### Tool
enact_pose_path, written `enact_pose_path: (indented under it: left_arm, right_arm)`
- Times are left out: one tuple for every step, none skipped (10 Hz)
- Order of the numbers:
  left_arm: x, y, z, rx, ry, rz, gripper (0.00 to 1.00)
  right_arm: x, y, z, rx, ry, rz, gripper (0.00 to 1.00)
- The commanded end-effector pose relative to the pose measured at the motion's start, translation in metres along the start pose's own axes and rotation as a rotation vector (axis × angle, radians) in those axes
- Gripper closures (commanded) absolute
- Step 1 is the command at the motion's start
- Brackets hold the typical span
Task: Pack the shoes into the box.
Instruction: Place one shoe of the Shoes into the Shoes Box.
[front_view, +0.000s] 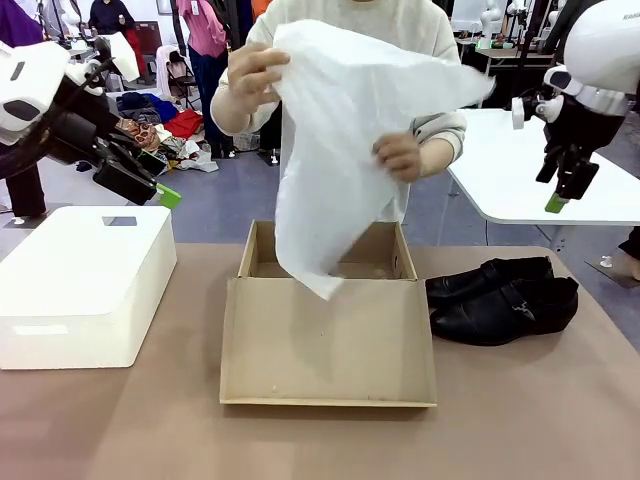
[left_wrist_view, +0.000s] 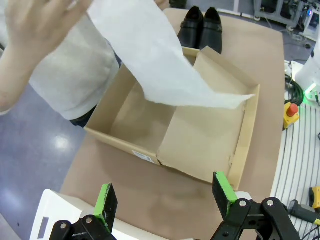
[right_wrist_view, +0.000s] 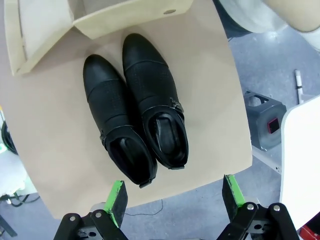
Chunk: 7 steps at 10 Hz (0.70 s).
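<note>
The tan cardboard box (front_view: 330, 340) (left_wrist_view: 200, 135) lies open at the table's middle, its flap lid folded toward me. A person's hands (front_view: 250, 75) hold a sheet of white tissue paper (front_view: 345, 140) (left_wrist_view: 150, 55) above the box. The two black shoes (front_view: 505, 298) (right_wrist_view: 137, 110) lie side by side on the table right of the box, toes toward it. My left gripper (front_view: 160, 190) (left_wrist_view: 165, 197) hangs open above the white box, far from the shoes. High at the right, my right gripper (front_view: 560, 195) (right_wrist_view: 172, 195) is open over the shoes with nothing between its fingers.
A bigger white box (front_view: 85, 280) stands on the table's left side. A white table (front_view: 540, 170) stands behind at the right. The brown tabletop (front_view: 520, 420) has free room in front of the cardboard box and shoes.
</note>
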<state>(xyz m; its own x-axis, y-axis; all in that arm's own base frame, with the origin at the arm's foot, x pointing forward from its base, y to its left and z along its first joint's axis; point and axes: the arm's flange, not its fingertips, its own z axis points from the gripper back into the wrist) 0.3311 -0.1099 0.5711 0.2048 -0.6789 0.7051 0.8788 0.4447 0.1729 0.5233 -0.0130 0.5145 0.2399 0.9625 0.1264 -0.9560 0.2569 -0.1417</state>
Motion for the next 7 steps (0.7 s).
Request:
enact_pose_path:
  left_arm:
    - [0.0, 0.0, 0.001, -0.006, -0.005, 0.0, 0.0]
    - [0.0, 0.0, 0.001, -0.006, -0.005, 0.0, 0.0]
    - [0.0, 0.0, 0.001, -0.006, -0.005, 0.0, 0.0]
    - [0.0, 0.0, 0.001, -0.006, -0.005, 0.0, 0.0]
    - [0.0, 0.0, 0.001, -0.006, -0.005, 0.0, 0.0]
    - [0.0, 0.0, 0.001, -0.006, -0.005, 0.0, 0.0]
    - [0.0, 0.0, 0.001, -0.006, -0.005, 0.0, 0.0]
  right_arm:
    - [-0.011, -0.028, -0.013, 0.01, 0.025, 0.061, 0.0]
    - [-0.014, -0.034, -0.022, 0.006, 0.016, 0.104, 0.0]
    - [-0.017, -0.039, -0.032, 0.007, 0.006, 0.135, 0.0]
    - [-0.02, -0.044, -0.042, 0.011, -0.002, 0.129, 0.0]
    - [-0.023, -0.048, -0.053, 0.015, -0.01, 0.092, 0.0]
    - [-0.023, -0.052, -0.062, 0.006, -0.021, 0.064, 0.0]
    - [-0.024, -0.054, -0.07, 0.005, -0.039, 0.057, 0.0]
